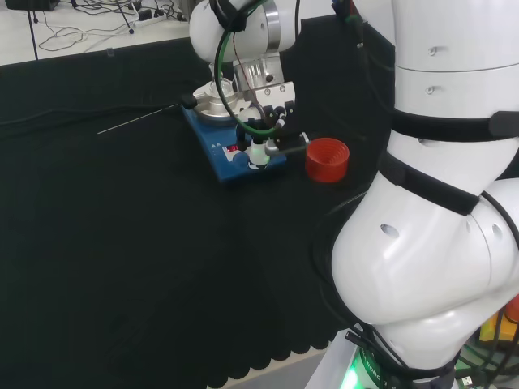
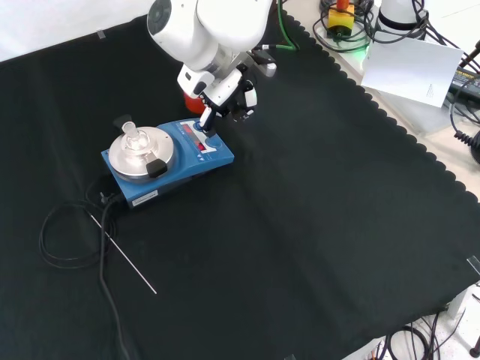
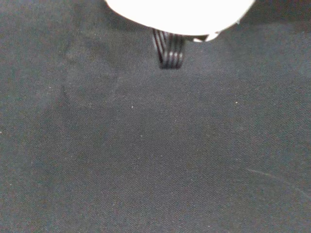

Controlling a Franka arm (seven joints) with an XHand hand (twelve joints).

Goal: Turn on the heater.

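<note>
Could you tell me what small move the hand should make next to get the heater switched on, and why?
Probably a short press down with the fingertip. In the front view the hand is over the heater's control panel, one finger reaching down to it, at or just above the panel; contact is unclear. It seems aligned, so only the last push remains.

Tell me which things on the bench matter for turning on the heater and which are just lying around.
Part of the job:
- blue heater, its control panel facing the arm
- hand, over that panel

Just lying about:
- red ribbed stand, on the cloth beside the heater
- thin metal rod, on the cloth
- small clear glass piece on the heater's round plate
</note>
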